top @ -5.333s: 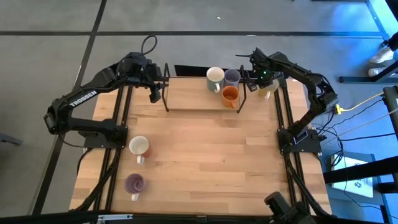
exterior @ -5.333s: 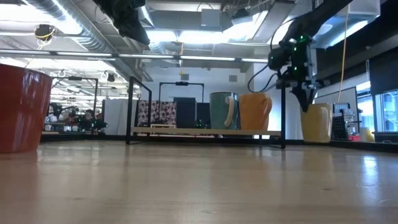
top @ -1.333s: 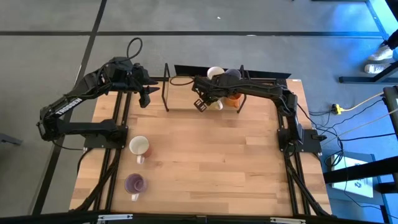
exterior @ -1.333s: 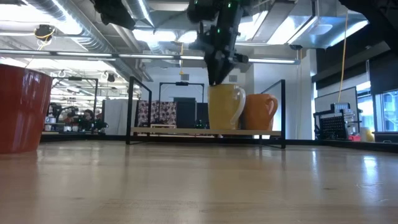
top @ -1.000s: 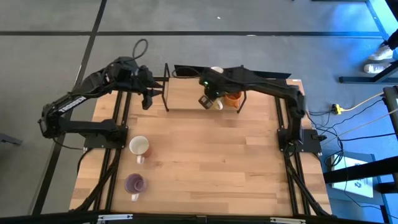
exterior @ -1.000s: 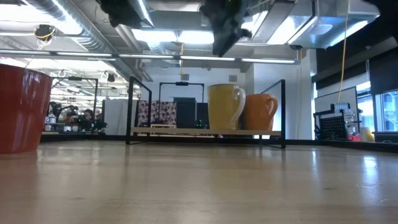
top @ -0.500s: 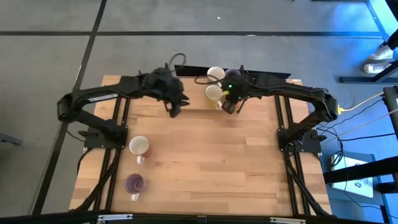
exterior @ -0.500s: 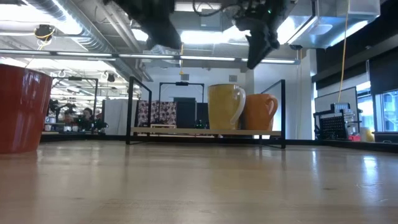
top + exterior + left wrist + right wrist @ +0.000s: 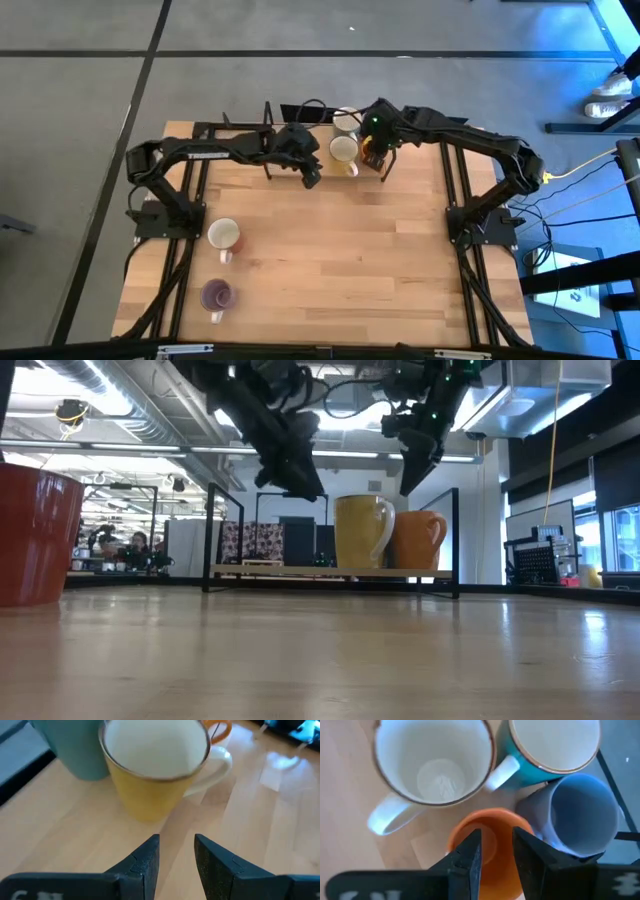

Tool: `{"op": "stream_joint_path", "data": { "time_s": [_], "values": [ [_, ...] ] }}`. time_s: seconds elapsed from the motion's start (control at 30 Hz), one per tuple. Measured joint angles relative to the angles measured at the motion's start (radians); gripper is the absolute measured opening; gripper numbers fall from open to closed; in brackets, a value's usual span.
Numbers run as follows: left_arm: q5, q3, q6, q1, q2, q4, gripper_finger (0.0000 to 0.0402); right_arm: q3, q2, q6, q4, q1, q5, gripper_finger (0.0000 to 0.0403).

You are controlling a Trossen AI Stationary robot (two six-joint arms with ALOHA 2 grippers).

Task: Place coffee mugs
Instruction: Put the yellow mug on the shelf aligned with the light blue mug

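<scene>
Four mugs stand close together on a low wooden shelf at the table's far edge: a yellow-walled cream mug [image 9: 343,150] [image 9: 155,765], a teal-walled white one [image 9: 347,121] [image 9: 555,745], a pale lavender one [image 9: 580,815] and an orange one [image 9: 490,832]. A red mug with a white inside [image 9: 223,236] and a dark purple mug [image 9: 216,295] stand on the table's near left. My left gripper [image 9: 312,178] [image 9: 176,850] hovers open just left of the yellow mug. My right gripper [image 9: 372,152] [image 9: 496,852] hangs open above the orange mug, touching nothing.
A black metal frame with upright posts [image 9: 267,150] [image 9: 456,540] surrounds the shelf [image 9: 300,571], close to both grippers. Cables loop behind the far edge. The bare wooden table [image 9: 340,260] stretches toward the near and right sides.
My right gripper has moved from above the yellow mug toward the table's left and now hangs over the orange mug. My left arm has swung from the far left corner toward the right and come lower, beside the yellow mug. The yellow mug has moved left, in front of the teal one.
</scene>
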Motion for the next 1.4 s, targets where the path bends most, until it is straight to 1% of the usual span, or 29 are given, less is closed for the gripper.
{"op": "stream_joint_path", "data": {
  "time_s": [0.27,0.37,0.43,0.57,0.73,0.87,1.03,1.23,1.4],
  "values": [
    [-0.073,0.0,0.001,0.006,0.038,0.049,0.0117,-0.01,0.033,-0.055,0.047,0.001,-0.032,0.0097],
    [-0.117,0.0,0.005,0.006,0.037,0.087,0.0117,-0.01,0.043,-0.057,0.062,0.002,-0.022,0.0097],
    [-0.129,0.0,0.016,0.009,0.037,0.119,0.0117,-0.01,0.047,-0.06,0.065,0.001,-0.024,0.0097],
    [-0.126,0.0,0.028,0.02,0.039,0.139,0.0117,-0.01,0.051,-0.083,0.09,0.001,-0.033,0.0097],
    [-0.089,0.0,0.031,0.028,0.081,0.148,0.0117,-0.01,0.062,-0.094,0.089,0.001,-0.033,0.0097],
    [-0.093,0.0,0.05,0.024,0.111,0.162,0.0117,-0.01,0.072,-0.099,0.098,0.001,-0.035,0.0097],
    [-0.096,0.0,0.05,0.025,0.111,0.184,0.0117,-0.01,0.081,-0.098,0.101,0.001,-0.042,0.0097],
    [-0.102,0.0,0.049,0.043,0.111,0.186,0.0117,-0.01,0.083,-0.098,0.099,0.002,-0.087,0.0097],
    [-0.105,0.0,0.049,0.044,0.111,0.19,0.0117,-0.01,0.083,-0.098,0.098,0.002,-0.094,0.0097]
  ]
}}
